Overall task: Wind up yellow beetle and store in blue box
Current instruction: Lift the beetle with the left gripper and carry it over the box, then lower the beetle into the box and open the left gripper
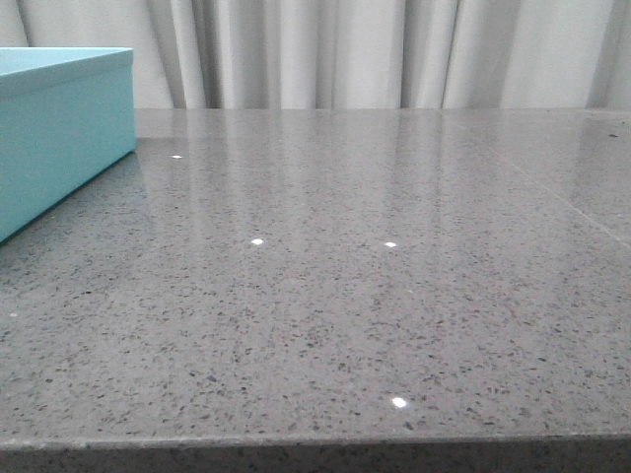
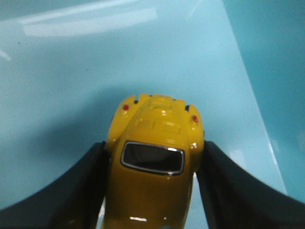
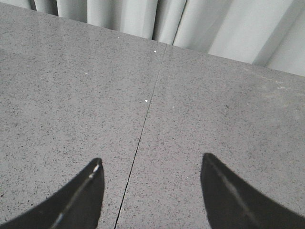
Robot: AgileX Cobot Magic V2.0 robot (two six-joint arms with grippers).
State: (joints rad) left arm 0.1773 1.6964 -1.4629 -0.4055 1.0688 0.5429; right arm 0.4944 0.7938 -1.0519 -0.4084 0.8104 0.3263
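Note:
In the left wrist view the yellow beetle (image 2: 155,162) sits between the two dark fingers of my left gripper (image 2: 153,152), which is shut on its sides. Its dark window and red lamps face the camera. Behind the car spreads the pale floor of the blue box (image 2: 95,71), with a darker inner wall to one side. The front view shows only a corner of the blue box (image 1: 59,128) at the far left of the table, and neither arm. My right gripper (image 3: 150,164) stands open over bare grey tabletop, nothing between its fingers.
The grey speckled table (image 1: 345,296) runs back to white curtains (image 1: 375,49). A thin seam line (image 3: 143,119) crosses the top under my right gripper. The table's front edge lies at the bottom of the front view.

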